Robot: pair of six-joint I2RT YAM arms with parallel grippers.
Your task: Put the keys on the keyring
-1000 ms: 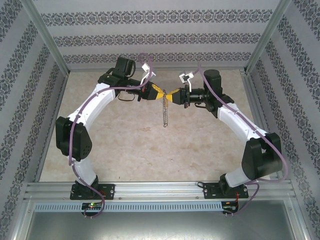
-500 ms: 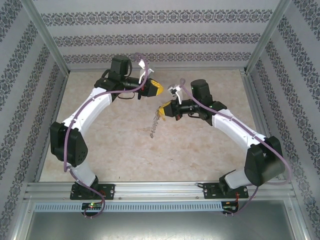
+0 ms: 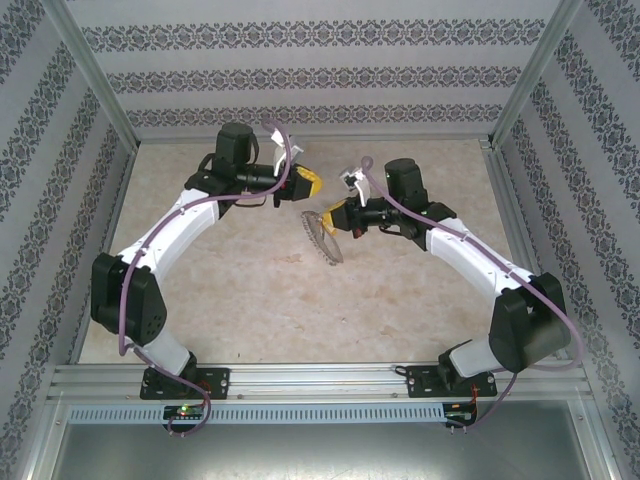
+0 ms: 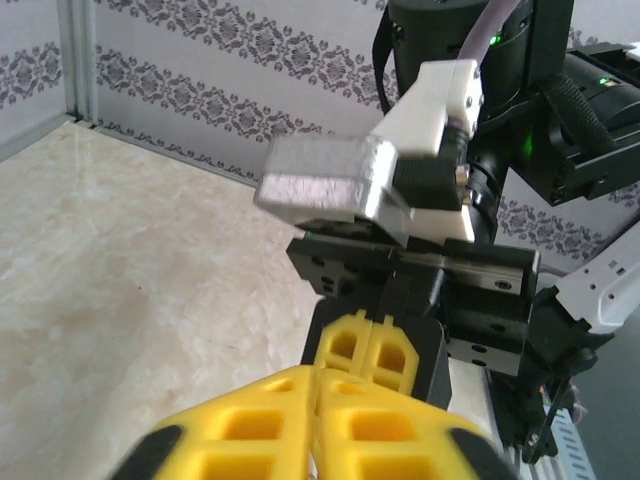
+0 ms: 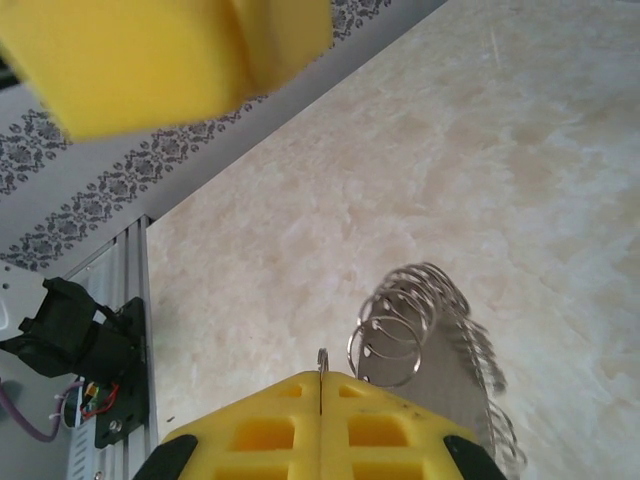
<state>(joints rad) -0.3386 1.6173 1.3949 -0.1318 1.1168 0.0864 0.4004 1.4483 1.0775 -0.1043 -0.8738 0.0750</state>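
My right gripper (image 3: 327, 214) is shut on the keyring (image 3: 322, 240), a grey hoop fringed with small silver pieces. The hoop hangs slanted below the right gripper, above the table's middle. In the right wrist view a thin wire end of the keyring (image 5: 322, 358) sticks out between the right gripper's (image 5: 320, 382) closed tips, and the fringe of loops (image 5: 420, 325) hangs to the right. My left gripper (image 3: 311, 184) is a short way to the upper left, shut and holding nothing. In its wrist view the left gripper (image 4: 318, 376) faces the right gripper (image 4: 374, 340) closely. The keys are out of view.
The marble-patterned table (image 3: 240, 290) is enclosed by patterned walls and aluminium posts (image 3: 100, 90). A metal rail (image 3: 320, 380) carrying both arm bases runs along the near edge. The left gripper's blurred yellow fingers (image 5: 150, 60) sit near the top of the right wrist view.
A second ago both grippers met tip to tip at the ring. The left gripper has since hardly moved. The right has carried the ring down-left, and it now swings slanted.
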